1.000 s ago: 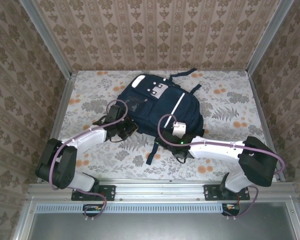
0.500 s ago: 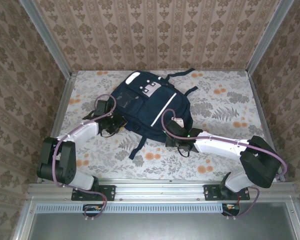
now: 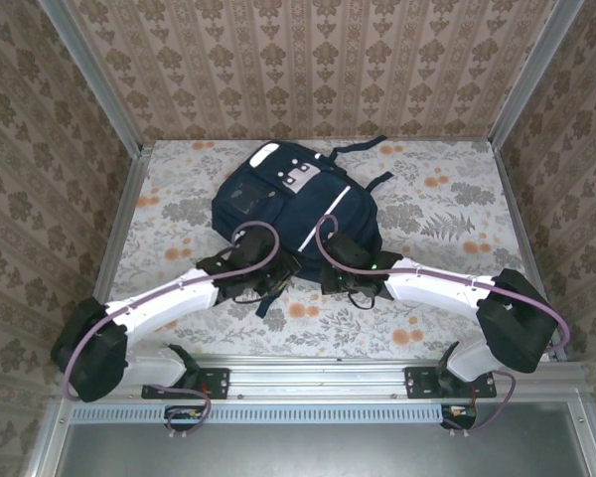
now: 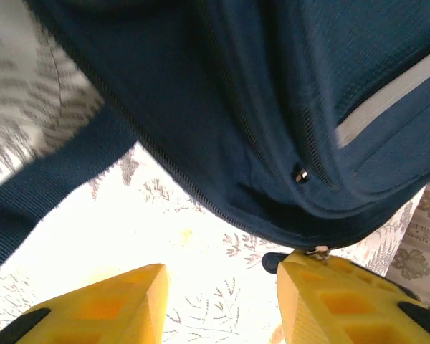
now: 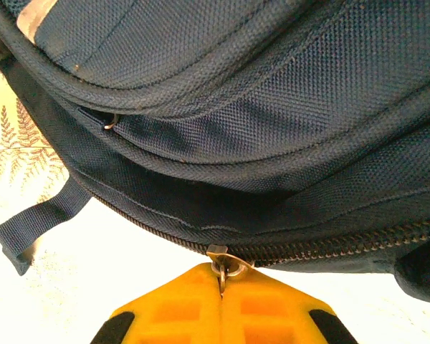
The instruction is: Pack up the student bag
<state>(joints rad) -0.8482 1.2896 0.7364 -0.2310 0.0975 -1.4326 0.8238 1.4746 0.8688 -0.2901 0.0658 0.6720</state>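
Flowery cloth covers the table (image 3: 447,209), and both white arms reach out low over it from the near edge. The left gripper (image 3: 268,281) sits at the near edge of the bag. In its wrist view its two yellow fingers (image 4: 107,304) are spread wide apart with bare cloth between them, and they hold nothing. The right gripper (image 3: 330,275) is just beside it, also at the bag's near edge. Its yellow fingers (image 5: 172,315) are pressed together and pinch a small metal zipper pull (image 5: 222,264) on the bag's long zipper.

The large navy-blue fabric backpack (image 3: 288,204) lies flat in the middle of the table, front side up. A thin white stripe (image 3: 323,217) runs down it. A short dark strap loop (image 5: 39,218) hangs off its near side. White patches (image 3: 303,179) sit near its far end, too small to read. Brown patterned wallpaper (image 3: 318,60) stands behind.
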